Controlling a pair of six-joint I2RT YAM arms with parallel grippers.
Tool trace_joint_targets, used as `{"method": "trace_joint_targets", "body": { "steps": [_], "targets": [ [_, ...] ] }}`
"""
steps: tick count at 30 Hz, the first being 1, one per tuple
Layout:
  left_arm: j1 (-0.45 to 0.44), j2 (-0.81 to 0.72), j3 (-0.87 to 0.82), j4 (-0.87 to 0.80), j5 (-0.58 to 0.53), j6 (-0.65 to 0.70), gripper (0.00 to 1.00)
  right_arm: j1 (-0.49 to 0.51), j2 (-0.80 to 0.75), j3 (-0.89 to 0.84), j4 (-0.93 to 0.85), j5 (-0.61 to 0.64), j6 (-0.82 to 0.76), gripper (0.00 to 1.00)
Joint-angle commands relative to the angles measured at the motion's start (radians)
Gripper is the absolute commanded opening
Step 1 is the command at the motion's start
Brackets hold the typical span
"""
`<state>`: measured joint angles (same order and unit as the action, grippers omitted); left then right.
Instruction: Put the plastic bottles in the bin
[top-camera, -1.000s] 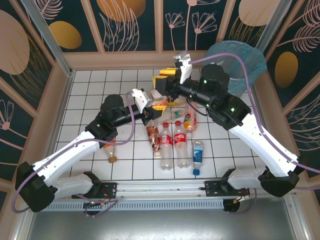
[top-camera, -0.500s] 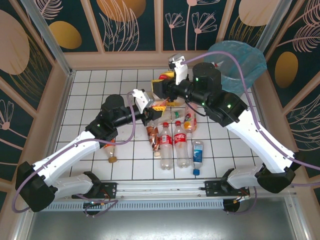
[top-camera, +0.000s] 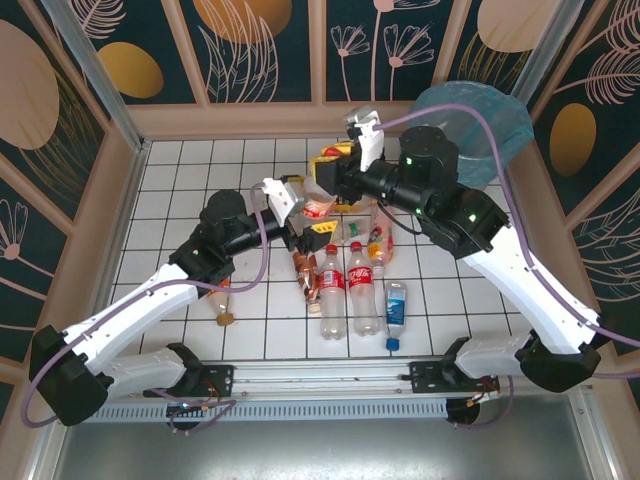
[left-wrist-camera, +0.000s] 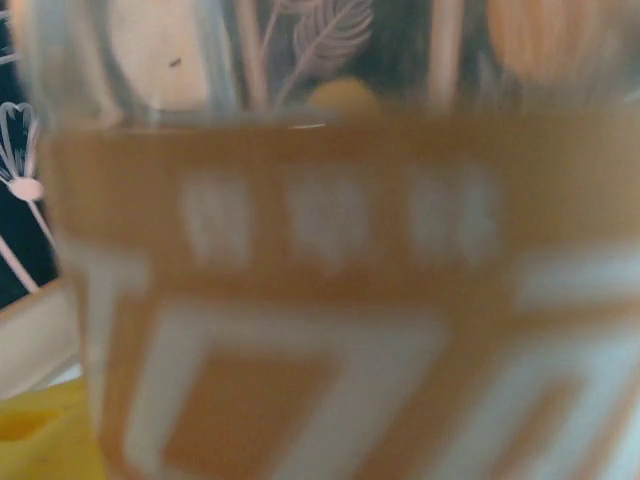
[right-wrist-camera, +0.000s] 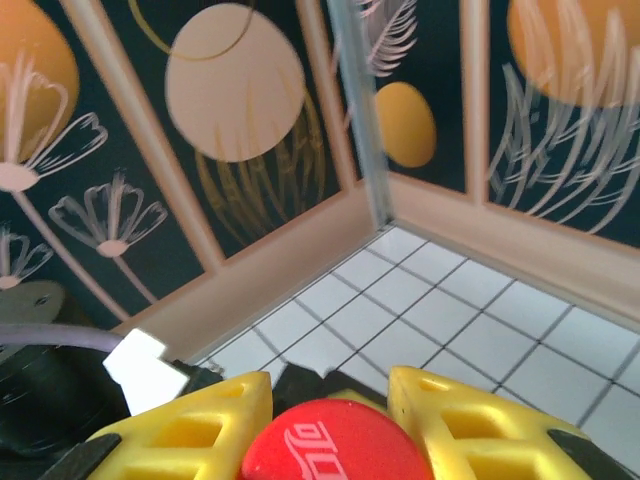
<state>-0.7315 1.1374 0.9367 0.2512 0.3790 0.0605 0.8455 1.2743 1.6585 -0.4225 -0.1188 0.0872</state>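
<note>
Right wrist view: clamping a red-capped bottle (right-wrist-camera: 330, 450) in the right gripper (right-wrist-camera: 330, 388), up over the surface (top-camera: 180, 180), left of the bin (top-camera: 497, 125). The left gripper (top-camera: 314, 217) is open.

Floor: a white tiled table surface (top-camera: 180, 190) with thin dark grid lines; in the right wrist view it runs into a corner.
Rim: a raised beige wooden border (top-camera: 240, 118) frames the tiles on the far side and both flanks.
Walls: dark teal panels (top-camera: 270, 50) painted with pale pink flowers, feathery leaves and gold ovals, split by beige strips.
Posts: slanted silver metal corner posts (top-camera: 90, 60) rise from the far corners.
Near edge: a silver slotted metal rail (top-camera: 320, 368), with a plain grey metal sheet (top-camera: 320, 450) in front of it.
</note>
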Motion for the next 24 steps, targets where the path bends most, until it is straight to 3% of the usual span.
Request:
{"method": "trace_joint_targets", "body": {
  "steps": [1,5,7,9,14,18,24],
  "targets": [
    [0.003,-0.037,-0.011,0.072,-0.047,-0.022,0.99,0.003,-0.003,0.095,0.031,0.325,-0.024,0.0],
    [0.004,-0.049,-0.018,0.081,-0.079,-0.021,0.99,0.0,0.064,0.159,0.132,0.783,-0.2,0.0],
    [0.004,-0.051,-0.017,0.079,-0.094,-0.018,0.99,-0.022,0.099,0.15,0.316,0.99,-0.399,0.0],
    [0.004,-0.051,-0.018,0.077,-0.098,-0.014,0.99,-0.087,0.124,0.127,0.509,1.079,-0.563,0.0],
    [0.003,-0.053,-0.018,0.076,-0.088,-0.018,0.99,-0.292,0.154,0.077,0.767,1.097,-0.677,0.0],
    [0.004,-0.045,-0.018,0.083,-0.086,-0.028,0.99,-0.416,0.192,0.056,0.714,1.066,-0.597,0.0],
    [0.004,-0.035,-0.015,0.082,-0.08,-0.042,0.99,-0.487,0.224,-0.02,0.569,1.058,-0.446,0.0]
  ]
}}
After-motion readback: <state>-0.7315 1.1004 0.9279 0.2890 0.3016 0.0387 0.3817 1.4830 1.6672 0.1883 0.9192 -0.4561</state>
